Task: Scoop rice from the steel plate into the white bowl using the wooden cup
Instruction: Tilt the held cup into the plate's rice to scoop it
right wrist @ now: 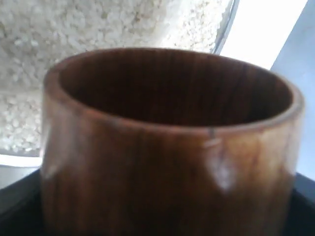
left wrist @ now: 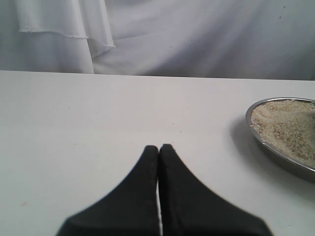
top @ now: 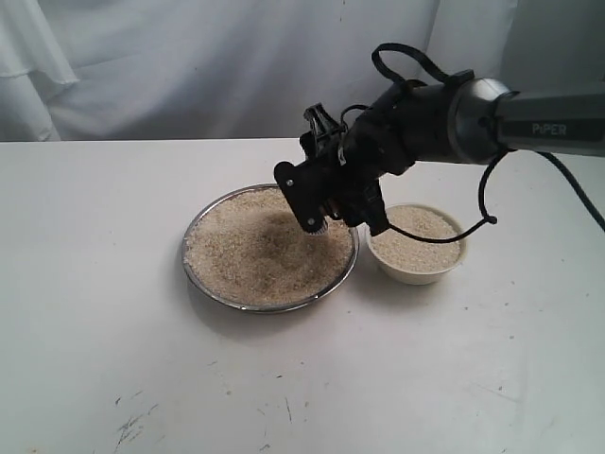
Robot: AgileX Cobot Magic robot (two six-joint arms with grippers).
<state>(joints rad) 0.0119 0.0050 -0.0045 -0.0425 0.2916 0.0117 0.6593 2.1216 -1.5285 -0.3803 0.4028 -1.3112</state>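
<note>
The steel plate (top: 192, 270) lies mid-table, heaped with rice (top: 248, 253). To its right stands the white bowl (top: 416, 272), holding rice (top: 417, 233) almost to the rim. My right gripper (top: 324, 201) hangs low over the plate's right side, shut on the wooden cup (right wrist: 167, 162). The cup fills the right wrist view; its inside looks dark with no grains showing, and beyond it lie rice (right wrist: 98, 24) and the plate rim (right wrist: 227, 24). In the exterior view the gripper hides the cup. My left gripper (left wrist: 159, 147) is shut on nothing, above bare table left of the plate (left wrist: 288, 165).
The white table (top: 113, 359) spreads wide around both dishes, with a few dark scuffs near its front edge. White cloth (top: 189, 66) hangs behind. A black cable (top: 487, 203) loops from the right arm above the bowl.
</note>
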